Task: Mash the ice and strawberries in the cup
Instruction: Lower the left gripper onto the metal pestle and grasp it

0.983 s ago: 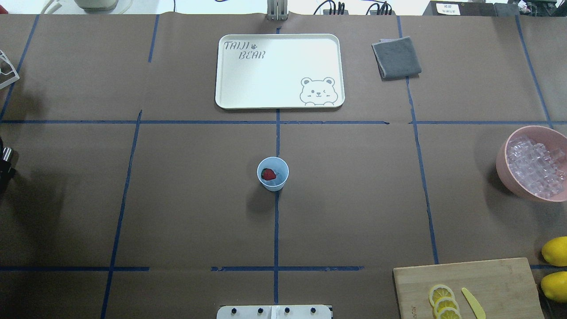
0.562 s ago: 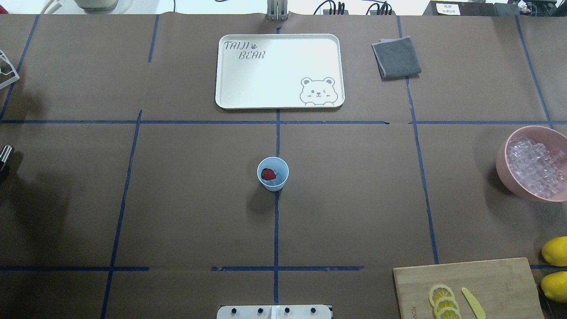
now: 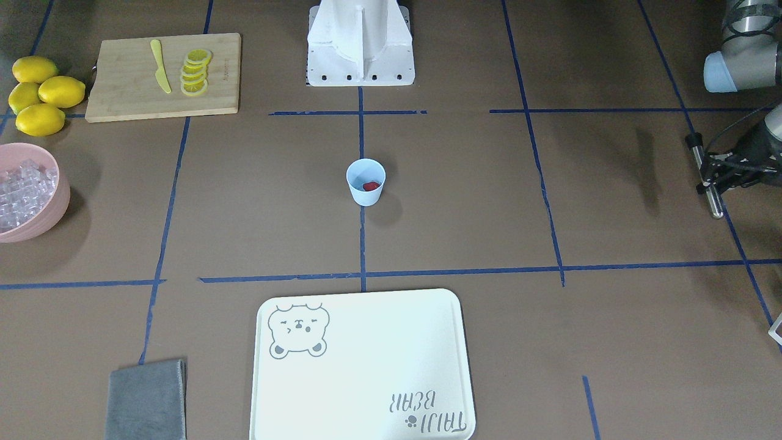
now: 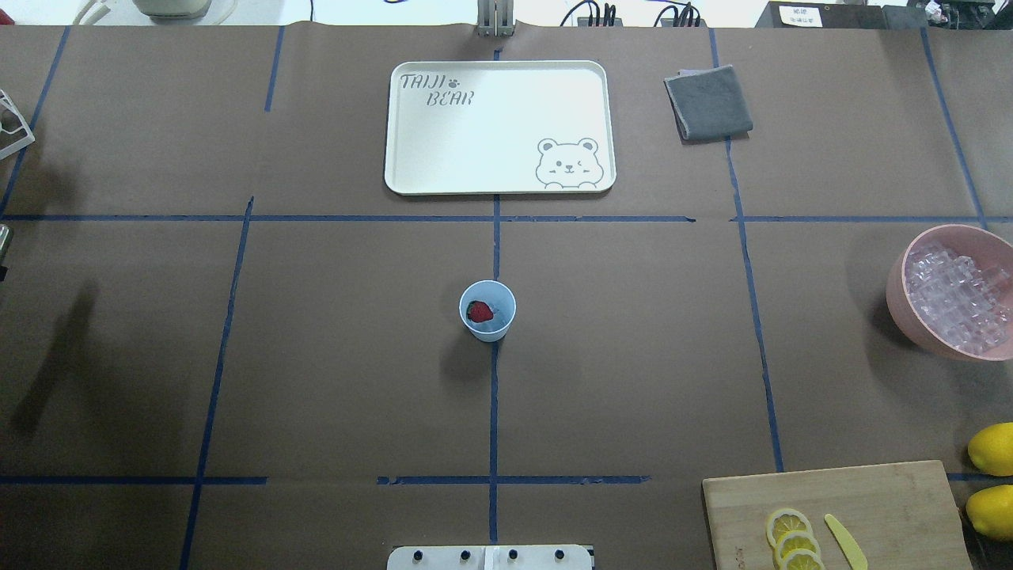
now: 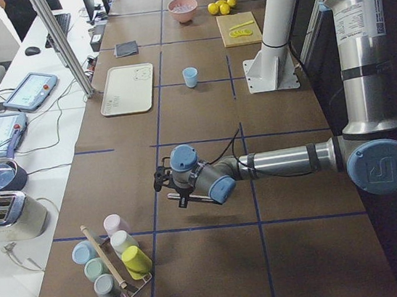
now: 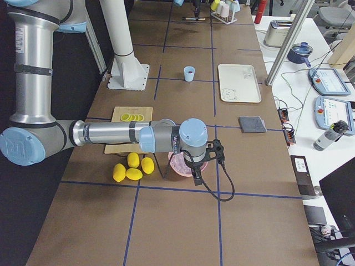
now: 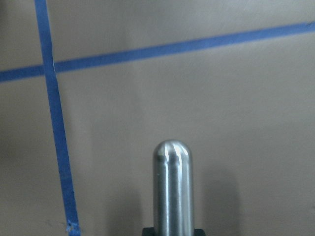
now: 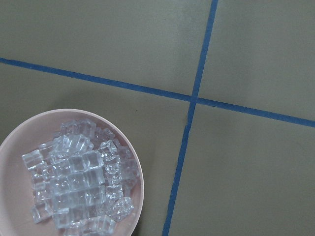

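Overhead exterior: brown, blue-taped counter [image 4: 332,356]; cup [image 4: 488,324] at centre holds the strawberry [image 4: 479,311]; ice [image 4: 954,297] fills the bowl [image 4: 897,305] at right. Front-facing, unlike overhead, shows the left gripper [image 3: 710,176] clamped on a rod [image 3: 716,205]. Exterior right: right gripper [image 6: 197,178] over the bowl, its width cannot be told. Exterior left: toaster [image 5: 6,215] beside the counter.

Bright, even overhead light — soft shadows beside the cup [image 4: 487,310]; the left-wrist view's metal rod [image 7: 172,189] looks slightly blurred.
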You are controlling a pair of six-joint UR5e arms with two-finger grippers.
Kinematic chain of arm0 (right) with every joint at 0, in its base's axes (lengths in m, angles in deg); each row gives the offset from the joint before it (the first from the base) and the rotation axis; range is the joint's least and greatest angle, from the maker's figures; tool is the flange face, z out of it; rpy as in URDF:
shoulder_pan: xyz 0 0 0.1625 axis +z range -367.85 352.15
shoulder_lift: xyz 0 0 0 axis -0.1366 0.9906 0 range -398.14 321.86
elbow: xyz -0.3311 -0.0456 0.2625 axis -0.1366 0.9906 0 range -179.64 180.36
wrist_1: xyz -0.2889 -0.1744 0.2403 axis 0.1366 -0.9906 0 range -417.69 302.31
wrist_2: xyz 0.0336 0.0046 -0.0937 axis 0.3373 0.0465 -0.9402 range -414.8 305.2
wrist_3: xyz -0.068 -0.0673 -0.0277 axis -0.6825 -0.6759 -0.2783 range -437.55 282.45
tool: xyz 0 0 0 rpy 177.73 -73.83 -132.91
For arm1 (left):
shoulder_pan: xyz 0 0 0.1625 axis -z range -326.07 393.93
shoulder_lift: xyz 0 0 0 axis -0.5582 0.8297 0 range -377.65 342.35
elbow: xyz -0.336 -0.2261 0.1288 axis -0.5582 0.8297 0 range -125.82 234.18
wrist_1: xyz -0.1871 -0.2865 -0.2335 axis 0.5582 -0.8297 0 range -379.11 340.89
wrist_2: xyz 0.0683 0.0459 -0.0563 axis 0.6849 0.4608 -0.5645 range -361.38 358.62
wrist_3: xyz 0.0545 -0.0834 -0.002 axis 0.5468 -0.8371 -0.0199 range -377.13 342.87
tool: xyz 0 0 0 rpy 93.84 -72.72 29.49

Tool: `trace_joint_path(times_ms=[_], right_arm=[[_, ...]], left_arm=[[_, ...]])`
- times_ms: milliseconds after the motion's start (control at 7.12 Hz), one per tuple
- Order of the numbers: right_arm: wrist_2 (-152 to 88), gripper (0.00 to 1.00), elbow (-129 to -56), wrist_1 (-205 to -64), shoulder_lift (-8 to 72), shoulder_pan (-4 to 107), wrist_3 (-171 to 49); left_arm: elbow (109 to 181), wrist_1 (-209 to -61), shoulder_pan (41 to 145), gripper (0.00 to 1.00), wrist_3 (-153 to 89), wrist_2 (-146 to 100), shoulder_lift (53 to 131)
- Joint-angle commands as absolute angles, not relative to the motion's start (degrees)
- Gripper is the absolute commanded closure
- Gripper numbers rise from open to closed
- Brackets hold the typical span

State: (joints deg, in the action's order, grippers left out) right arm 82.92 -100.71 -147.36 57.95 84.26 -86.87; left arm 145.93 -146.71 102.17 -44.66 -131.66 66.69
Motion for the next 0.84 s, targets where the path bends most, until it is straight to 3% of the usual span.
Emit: trace_joint_path(times_ms=[0,281,702], right_arm=[[83.4,0.01,-101.4,-147.5,57.9,84.3,-86.9],[84.8,0.01,-101.5,-147.5,57.9,84.3,-86.9],[86.1,0.01,-101.6,-147.8,57.9,84.3,-86.9]], left_arm=[[156.0,-142.0,102.8,1.0,-44.6,-130.5,69.3],[161.3,-142.1,101.4,1.0,-44.7,-122.8,73.9],[162.9,-142.3,89.8,1.0,-50.7,-117.3,81.9]])
